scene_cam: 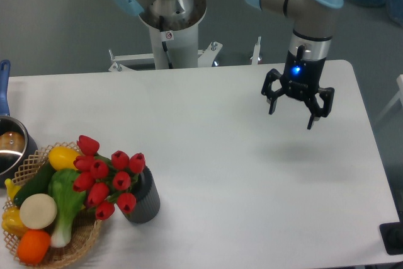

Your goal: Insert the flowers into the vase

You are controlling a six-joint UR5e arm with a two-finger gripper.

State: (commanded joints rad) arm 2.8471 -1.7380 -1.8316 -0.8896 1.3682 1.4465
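The flowers (107,177), a bunch of red tulip buds, lean out leftward from the mouth of the vase (143,198), a short dark grey ribbed cylinder at the front left of the table. Their stems are mostly hidden behind the buds and inside the vase. My gripper (291,116) hangs open and empty above the table's right side, far from the vase, fingers pointing down.
A wicker basket (69,250) with yellow, green, white and orange toy vegetables sits at the front left, touching the tulips. A steel pot (11,149) with a blue handle is at the left edge. The robot base (170,23) stands behind the white table (252,218).
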